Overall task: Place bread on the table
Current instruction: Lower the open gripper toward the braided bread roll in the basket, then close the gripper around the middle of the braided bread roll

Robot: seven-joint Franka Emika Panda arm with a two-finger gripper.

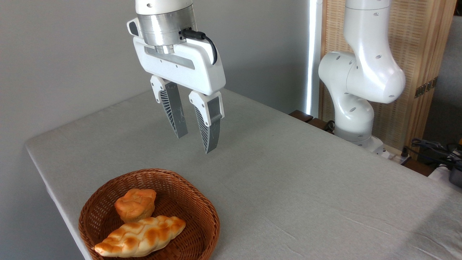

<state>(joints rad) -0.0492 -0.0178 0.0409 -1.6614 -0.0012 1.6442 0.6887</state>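
The bread, a long braided loaf with golden and orange-brown patches, lies in the front of a brown wicker basket at the near left of the table. My gripper hangs in the air above and behind the basket, well clear of the loaf. Its two grey ribbed fingers point down with a gap between them, open and holding nothing.
A small round bun sits in the basket behind the loaf. The arm's white base stands at the table's far right edge. Cables and a dark object lie at the far right. The table's left edge runs close to the basket.
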